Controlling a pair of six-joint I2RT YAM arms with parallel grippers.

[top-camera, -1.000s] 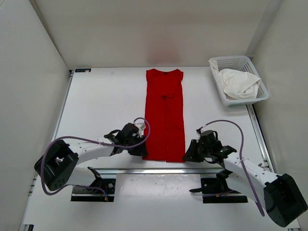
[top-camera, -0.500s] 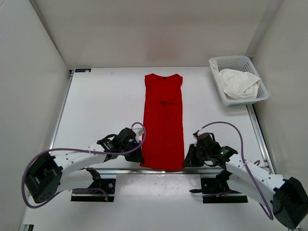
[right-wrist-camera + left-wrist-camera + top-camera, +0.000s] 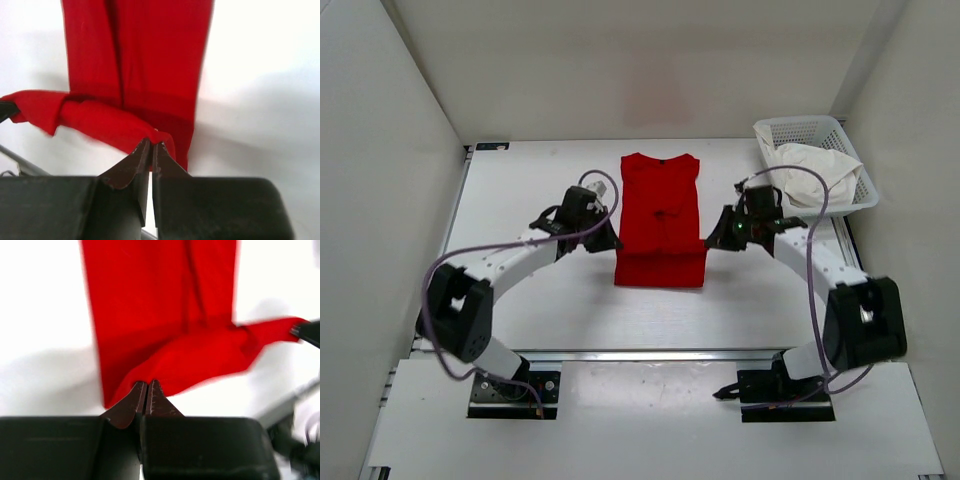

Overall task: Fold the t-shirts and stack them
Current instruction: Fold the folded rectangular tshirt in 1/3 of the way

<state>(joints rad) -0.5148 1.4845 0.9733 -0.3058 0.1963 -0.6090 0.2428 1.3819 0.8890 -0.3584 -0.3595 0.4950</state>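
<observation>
- Table (image 3: 520, 200): white, flat work surface. It carries the whole job.
- Red t-shirt (image 3: 660, 215): lies at mid-table as a narrow lengthwise strip, collar at the far end. The near part is raised and doubled back over the body, so a fold forms the near edge.
- Handling, red t-shirt: judged light, limp and non-fragile. The cloth sags between the two held corners, as both wrist views show. It will not keep a shape unless laid flat. Carry both corners level and at equal pace, or the fold will probably skew.
- Hold points: the two outer corners of the free edge, one per arm, are the best places to grip. A single mid-edge pinch would likely bunch the cloth.
- Mesh basket (image 3: 798, 122): white plastic, at the far right corner of the table.
- White t-shirt (image 3: 820, 172): crumpled inside the basket, unfolded. Expect the same soft behaviour.
- Left gripper (image 3: 146, 390): fingers pressed together, pinching the left corner of the red cloth.
- Right gripper (image 3: 151, 147): fingers pressed together, pinching the right corner.
- Green shirt: none in view.
</observation>
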